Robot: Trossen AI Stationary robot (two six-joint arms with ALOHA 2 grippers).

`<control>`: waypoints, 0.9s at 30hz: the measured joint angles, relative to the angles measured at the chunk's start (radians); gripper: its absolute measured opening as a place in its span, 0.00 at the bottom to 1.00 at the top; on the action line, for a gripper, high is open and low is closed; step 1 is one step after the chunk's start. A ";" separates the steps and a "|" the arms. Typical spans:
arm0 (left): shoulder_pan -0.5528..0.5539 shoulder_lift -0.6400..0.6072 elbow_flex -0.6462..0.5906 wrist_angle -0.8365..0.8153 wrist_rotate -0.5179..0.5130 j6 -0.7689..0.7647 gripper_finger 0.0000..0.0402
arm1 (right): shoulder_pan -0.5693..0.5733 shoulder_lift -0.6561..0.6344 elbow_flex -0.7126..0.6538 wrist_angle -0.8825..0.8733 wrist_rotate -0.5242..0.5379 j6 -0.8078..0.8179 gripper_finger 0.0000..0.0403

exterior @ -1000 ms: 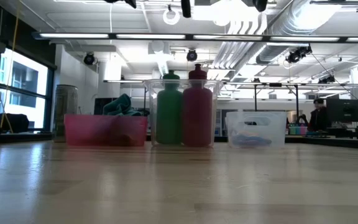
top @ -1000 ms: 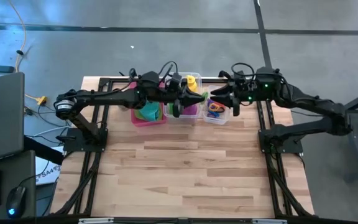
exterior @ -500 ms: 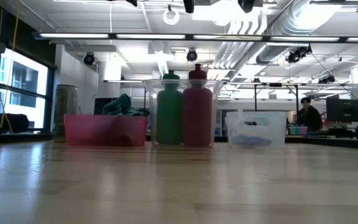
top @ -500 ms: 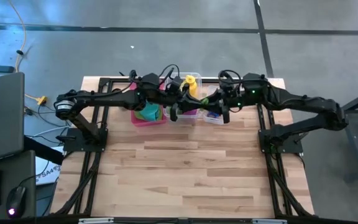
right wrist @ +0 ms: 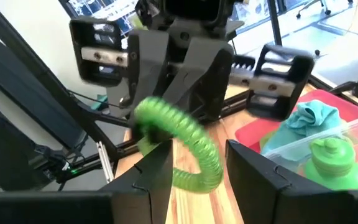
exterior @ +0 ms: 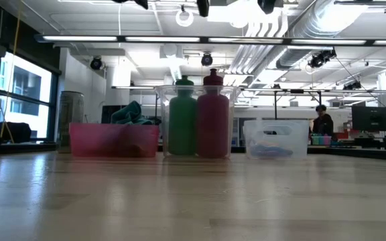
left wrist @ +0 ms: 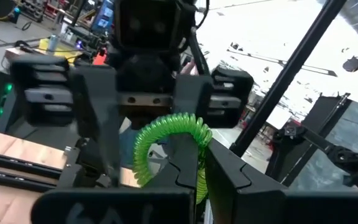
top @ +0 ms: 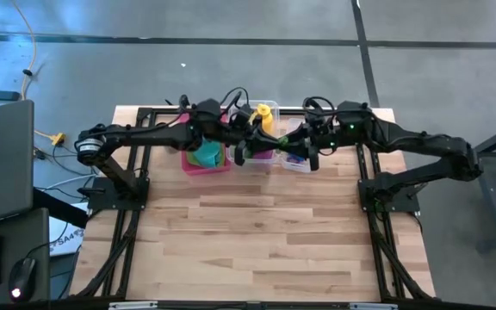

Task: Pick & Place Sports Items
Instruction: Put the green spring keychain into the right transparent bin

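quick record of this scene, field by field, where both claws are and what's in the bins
left claw: above the bins, facing the right claw
right claw: above the bins, fingers apart
between them: green coiled ring, against one right finger
middle clear bin: green bottle and purple bottle, upright
pink bin: teal cloth

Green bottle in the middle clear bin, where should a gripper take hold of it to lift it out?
Grip the green bottle at its cap and neck, coming straight down. It stands upright, its cap above the clear bin's rim, with the bin wall and the purple bottle crowding its body. The left gripper and right gripper hover above the bins.
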 joint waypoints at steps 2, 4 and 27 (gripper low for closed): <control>0.006 0.000 0.000 0.000 0.000 0.000 0.02 | 0.001 0.000 0.000 -0.013 -0.002 0.001 0.35; 0.013 0.000 0.000 -0.002 0.008 0.000 0.02 | 0.001 0.000 0.000 -0.026 -0.005 0.004 0.35; 0.041 0.000 -0.001 -0.066 0.099 0.001 0.05 | 0.001 0.000 0.000 -0.040 -0.007 -0.007 0.03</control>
